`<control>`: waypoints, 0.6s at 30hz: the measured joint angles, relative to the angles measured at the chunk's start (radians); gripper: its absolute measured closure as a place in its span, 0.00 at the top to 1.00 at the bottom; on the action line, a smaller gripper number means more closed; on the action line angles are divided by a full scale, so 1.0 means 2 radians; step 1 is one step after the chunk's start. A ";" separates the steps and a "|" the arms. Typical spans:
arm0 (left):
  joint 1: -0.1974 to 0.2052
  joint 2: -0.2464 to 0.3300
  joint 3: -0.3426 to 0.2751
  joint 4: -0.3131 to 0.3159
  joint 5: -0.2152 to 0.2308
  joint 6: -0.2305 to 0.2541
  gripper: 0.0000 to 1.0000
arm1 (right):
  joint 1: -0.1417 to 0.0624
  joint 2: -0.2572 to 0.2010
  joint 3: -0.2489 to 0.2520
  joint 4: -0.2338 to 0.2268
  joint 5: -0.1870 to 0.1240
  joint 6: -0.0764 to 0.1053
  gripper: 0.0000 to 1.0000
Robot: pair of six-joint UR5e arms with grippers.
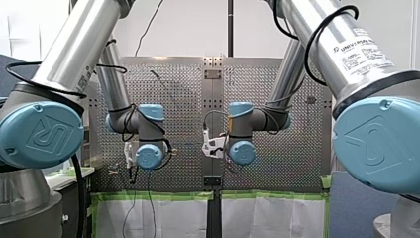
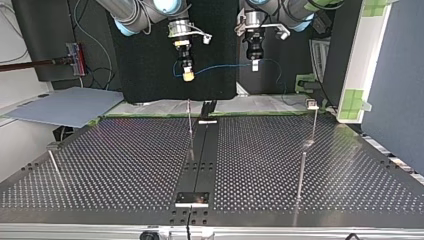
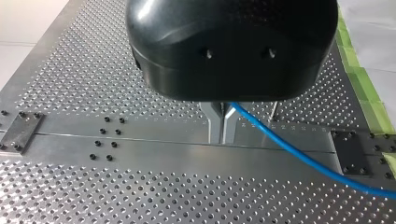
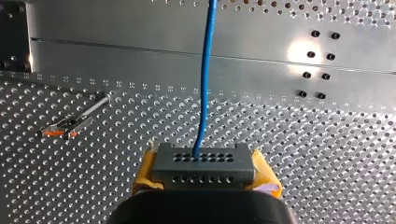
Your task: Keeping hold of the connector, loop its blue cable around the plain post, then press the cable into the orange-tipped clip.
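Right claw [image 4: 205,175] grips connector [image 4: 204,163] | left claw [image 3: 222,125] pinches blue cable [image 3: 289,149]

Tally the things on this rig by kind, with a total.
grippers: 2 (my left gripper, my right gripper)
blue cable: 1
grey connector: 1
upright posts: 4
Total: 8
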 joint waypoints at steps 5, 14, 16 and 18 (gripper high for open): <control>0.000 0.000 0.000 0.000 0.000 0.000 0.09 | 0.000 0.000 0.000 0.000 0.000 0.000 0.00; 0.000 0.000 0.000 0.000 0.000 0.000 0.00 | 0.000 0.000 0.000 0.000 0.000 0.000 0.00; 0.000 0.000 0.000 0.000 0.000 0.000 0.00 | 0.000 0.000 0.000 0.000 0.000 0.000 0.00; 0.000 0.000 0.000 0.000 0.000 0.000 0.00 | 0.000 0.000 0.000 0.000 0.000 0.000 0.00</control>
